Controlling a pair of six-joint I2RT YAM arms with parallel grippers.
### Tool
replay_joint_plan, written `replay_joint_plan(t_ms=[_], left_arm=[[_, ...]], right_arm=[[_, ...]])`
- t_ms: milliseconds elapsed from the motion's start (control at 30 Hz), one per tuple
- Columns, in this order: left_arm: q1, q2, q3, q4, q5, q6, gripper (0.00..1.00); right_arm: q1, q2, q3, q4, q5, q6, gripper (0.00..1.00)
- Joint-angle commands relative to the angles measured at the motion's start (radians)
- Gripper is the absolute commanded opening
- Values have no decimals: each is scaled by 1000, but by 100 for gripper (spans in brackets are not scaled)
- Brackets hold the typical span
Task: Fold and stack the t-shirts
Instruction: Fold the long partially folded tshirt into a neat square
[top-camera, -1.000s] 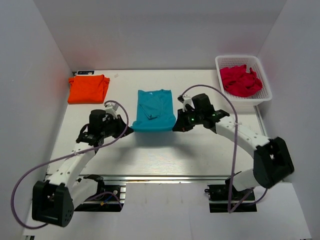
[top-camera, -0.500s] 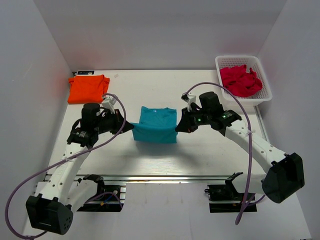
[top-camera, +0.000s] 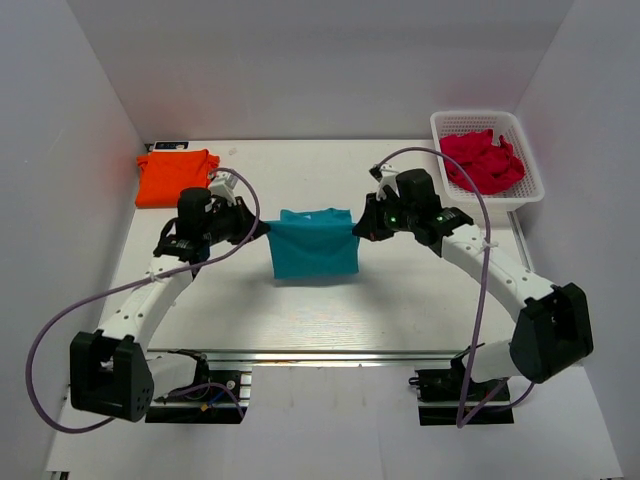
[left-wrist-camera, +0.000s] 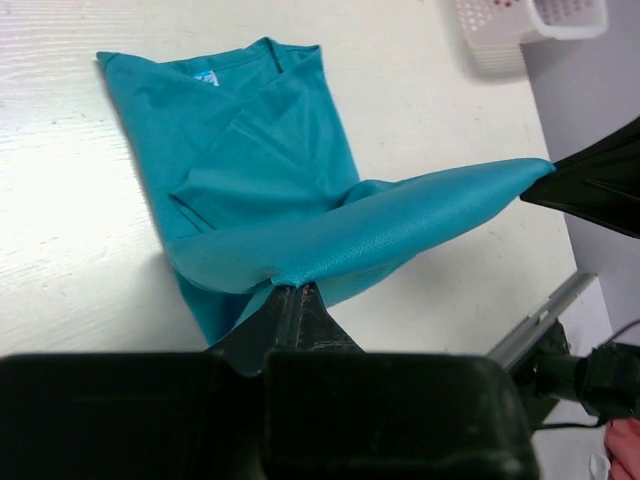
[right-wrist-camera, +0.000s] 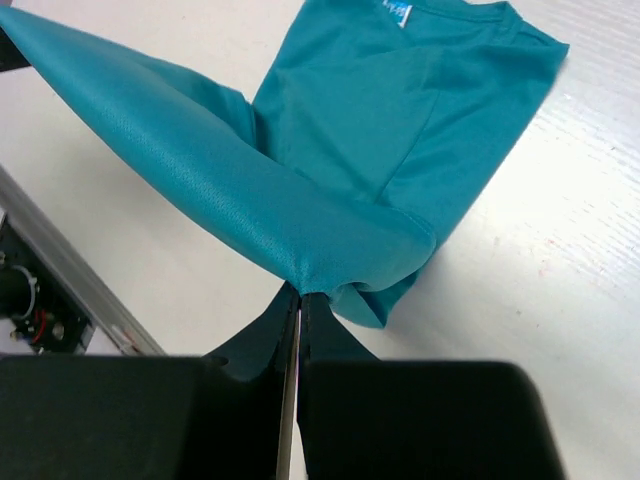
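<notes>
The teal t-shirt (top-camera: 315, 250) lies mid-table, collar and white label (right-wrist-camera: 397, 12) at the far end. Its near hem is lifted off the table and stretched taut between both grippers. My left gripper (top-camera: 263, 231) is shut on the hem's left corner, seen at the fingertips in the left wrist view (left-wrist-camera: 297, 289). On the right corner my right gripper (top-camera: 358, 228) is shut, its tips pinching the cloth (right-wrist-camera: 301, 293). The raised fold hangs over the shirt's lower half (left-wrist-camera: 260, 150). The orange t-shirt (top-camera: 176, 177) lies folded at the far left corner, away from both grippers.
A white basket (top-camera: 497, 207) with crumpled red clothing (top-camera: 483, 160) stands at the far right corner. White walls close in the table on the left, back and right. A metal rail (top-camera: 330, 353) runs along the near edge.
Both grippers have lifted the teal shirt's near hem and carried it up and toward the far side. The shirt now looks shorter front to back.
</notes>
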Motion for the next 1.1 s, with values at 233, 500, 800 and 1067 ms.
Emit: replay_joint_plan(t_ms=[233, 500, 800, 1067], left_arm=[[7, 204, 87, 212, -92, 4, 0], [16, 425, 264, 231, -112, 35, 0], [36, 710, 449, 298, -31, 35, 0], [46, 975, 664, 396, 66, -17, 0]], right_arm=[[-69, 152, 119, 114, 50, 64, 0], [-110, 325, 217, 177, 15, 87, 0], [-148, 510, 375, 200, -1, 97, 0], [-182, 673, 482, 299, 76, 137, 0]])
